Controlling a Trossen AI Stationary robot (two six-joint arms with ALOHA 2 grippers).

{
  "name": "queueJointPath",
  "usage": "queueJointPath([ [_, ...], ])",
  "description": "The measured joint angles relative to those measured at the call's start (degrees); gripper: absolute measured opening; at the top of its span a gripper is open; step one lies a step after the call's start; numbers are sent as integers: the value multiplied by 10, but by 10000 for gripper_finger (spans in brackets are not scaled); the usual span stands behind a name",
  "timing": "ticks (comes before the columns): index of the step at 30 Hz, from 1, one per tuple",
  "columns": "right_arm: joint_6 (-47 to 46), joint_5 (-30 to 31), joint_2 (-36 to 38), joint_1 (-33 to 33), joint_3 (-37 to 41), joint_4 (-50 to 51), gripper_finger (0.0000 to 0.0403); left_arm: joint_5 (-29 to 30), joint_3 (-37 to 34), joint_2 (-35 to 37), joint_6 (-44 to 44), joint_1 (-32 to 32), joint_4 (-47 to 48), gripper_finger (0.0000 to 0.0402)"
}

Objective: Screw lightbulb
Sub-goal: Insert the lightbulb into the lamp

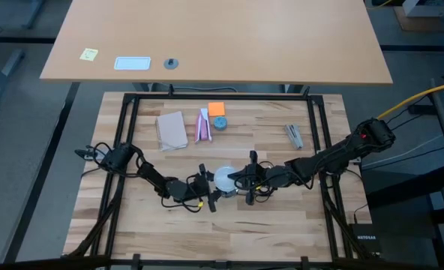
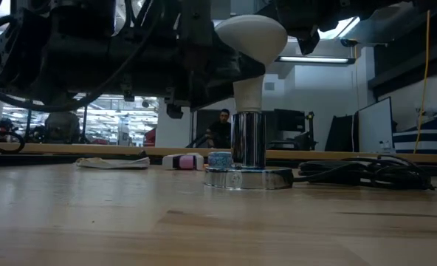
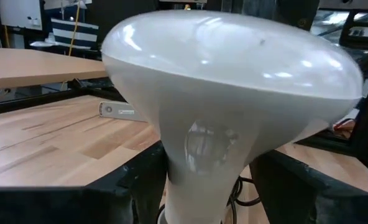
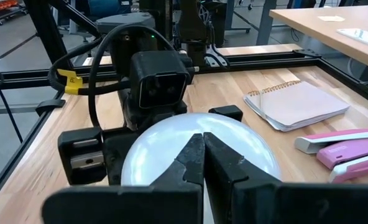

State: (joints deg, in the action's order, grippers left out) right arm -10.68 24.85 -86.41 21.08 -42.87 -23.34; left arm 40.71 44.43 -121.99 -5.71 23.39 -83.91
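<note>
Already the lightbulb (image 2: pixel 249 46) is standing upright in the socket (image 2: pixel 248 144), the left claw (image 1: pixel 211 189) half-closing at its neck from nine o'clock, the right claw (image 4: pixel 204 163) shut; tightening is remaining.

We are in a robotics lab: a butcher-block bench (image 1: pixel 229 217) inside a black metal frame (image 1: pixel 124 135), a plain desk (image 1: pixel 282 45) at twelve o'clock, monitors (image 2: pixel 373 125) and a seated person (image 2: pixel 220 129) beyond, strip lighting (image 2: pixel 314 59) overhead.
</note>
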Motion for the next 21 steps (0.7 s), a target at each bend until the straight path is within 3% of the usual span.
queueJointPath([
  [21, 49, -4, 13, 0, 1, 2, 5, -7, 11, 0, 17, -3, 23, 209],
])
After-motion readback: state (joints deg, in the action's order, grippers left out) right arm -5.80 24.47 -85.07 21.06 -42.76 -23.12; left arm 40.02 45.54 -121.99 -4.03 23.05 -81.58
